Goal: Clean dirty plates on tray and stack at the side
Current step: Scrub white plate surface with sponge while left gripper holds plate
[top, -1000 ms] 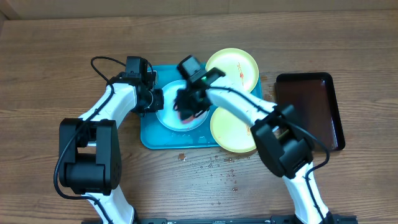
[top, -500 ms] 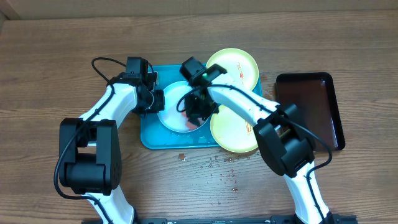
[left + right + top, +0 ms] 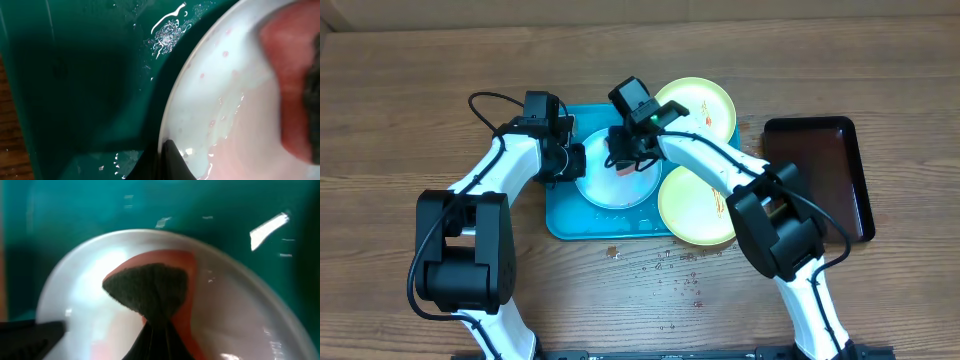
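Observation:
A white rimmed plate (image 3: 610, 190) lies in the turquoise tray (image 3: 560, 218). My left gripper (image 3: 570, 160) is shut on its left rim, which also shows in the left wrist view (image 3: 170, 150). My right gripper (image 3: 625, 155) is shut on a red sponge with a dark scrub face (image 3: 150, 287) and presses it on the plate's far part (image 3: 240, 315). The plate's centre (image 3: 230, 100) is wet with pink smears. Two light-green rimmed plates lie to the right: one at the back (image 3: 700, 105), one at the front (image 3: 690, 210), overlapping the tray's right edge.
A dark glossy tray (image 3: 815, 175) stands at the right. Water drops (image 3: 670, 270) dot the wooden table in front of the turquoise tray. The tray floor (image 3: 75, 75) left of the plate is wet.
My right gripper has moved the sponge from the plate's near middle toward its far edge. My left gripper has kept hold of the rim.

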`<state>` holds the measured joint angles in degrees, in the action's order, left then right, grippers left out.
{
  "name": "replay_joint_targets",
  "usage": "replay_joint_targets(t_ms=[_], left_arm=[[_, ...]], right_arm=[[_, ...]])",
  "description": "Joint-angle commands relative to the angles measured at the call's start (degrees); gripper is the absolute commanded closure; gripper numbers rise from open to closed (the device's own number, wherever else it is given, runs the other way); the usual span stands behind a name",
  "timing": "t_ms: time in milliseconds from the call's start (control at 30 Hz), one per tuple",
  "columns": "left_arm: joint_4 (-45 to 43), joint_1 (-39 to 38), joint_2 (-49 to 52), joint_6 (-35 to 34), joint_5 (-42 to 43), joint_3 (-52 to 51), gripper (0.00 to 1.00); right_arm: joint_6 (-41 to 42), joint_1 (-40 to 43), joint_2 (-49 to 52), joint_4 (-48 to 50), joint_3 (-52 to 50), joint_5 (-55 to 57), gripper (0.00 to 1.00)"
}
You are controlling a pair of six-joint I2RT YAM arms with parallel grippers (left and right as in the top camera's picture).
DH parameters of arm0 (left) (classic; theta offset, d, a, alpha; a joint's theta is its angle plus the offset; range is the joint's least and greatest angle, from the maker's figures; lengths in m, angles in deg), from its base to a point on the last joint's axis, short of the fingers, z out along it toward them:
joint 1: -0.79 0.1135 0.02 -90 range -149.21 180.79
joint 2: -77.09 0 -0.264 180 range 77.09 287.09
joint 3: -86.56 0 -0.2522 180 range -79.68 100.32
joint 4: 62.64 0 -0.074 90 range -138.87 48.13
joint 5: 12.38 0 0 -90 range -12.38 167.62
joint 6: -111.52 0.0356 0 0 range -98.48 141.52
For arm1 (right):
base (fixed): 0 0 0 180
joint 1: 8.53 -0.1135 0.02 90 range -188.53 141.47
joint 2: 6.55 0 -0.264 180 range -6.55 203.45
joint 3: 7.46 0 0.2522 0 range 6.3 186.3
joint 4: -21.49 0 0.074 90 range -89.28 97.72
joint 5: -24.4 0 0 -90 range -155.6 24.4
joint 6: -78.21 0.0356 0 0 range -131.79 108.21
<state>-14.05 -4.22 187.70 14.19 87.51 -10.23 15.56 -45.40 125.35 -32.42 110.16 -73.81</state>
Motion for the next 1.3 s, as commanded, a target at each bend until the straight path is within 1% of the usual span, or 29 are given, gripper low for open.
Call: replay_joint_targets(t_ms=[0,133,333,433,533,633,700,800,933,1067,1167,1267], left_arm=[[0.44,-0.13,1.60,0.07,-1.49,-1.31,0.96],[0.46,-0.13,1.60,0.09,-1.49,-1.31,0.96],[0.48,-0.13,1.60,0.13,-1.51,-1.31,0.96],[0.48,-0.13,1.60,0.55,-1.49,-1.31,0.96],[0.48,-0.13,1.60,0.55,-1.49,-1.31,0.96],[0.48,-0.13,1.60,0.57,-1.51,-1.31,0.96],[0.48,-0.13,1.60,0.94,-1.49,-1.31,0.96],[0.50,-0.13,1.60,0.98,-1.51,-1.31,0.96],[0.50,-0.13,1.60,0.96,-1.49,-1.31,0.96],[0.50,-0.13,1.60,0.96,-1.49,-1.31,0.96],[0.48,-0.13,1.60,0.96,-1.46,-1.31,0.96],[0.50,-0.13,1.60,0.96,-1.46,-1.31,0.96]], right_arm=[[-0.96,-3.06,0.90,0.17,-0.07,-7.19,0.96],[-3.54,-5.14,0.90,-1.88,-0.04,-13.25,0.96],[-5.38,-4.22,0.87,-9.57,0.28,-12.15,0.96],[-5.38,-1.77,0.87,-15.30,1.33,-6.40,0.96],[-5.35,0.76,0.87,-20.48,3.65,2.64,0.96],[-5.40,2.82,0.87,-22.51,5.95,10.40,0.96],[-6.93,3.65,0.87,-20.98,6.27,11.61,0.96],[-7.06,4.00,0.90,-17.33,5.84,10.49,0.96],[-7.02,3.02,0.90,-10.69,4.22,3.26,0.96],[-6.16,0.74,1.42,-5.09,2.91,-1.57,0.96],[-6.16,-1.27,2.67,-2.84,2.91,-5.29,0.96],[-6.16,-2.49,3.48,-3.26,2.91,-8.31,0.96]])
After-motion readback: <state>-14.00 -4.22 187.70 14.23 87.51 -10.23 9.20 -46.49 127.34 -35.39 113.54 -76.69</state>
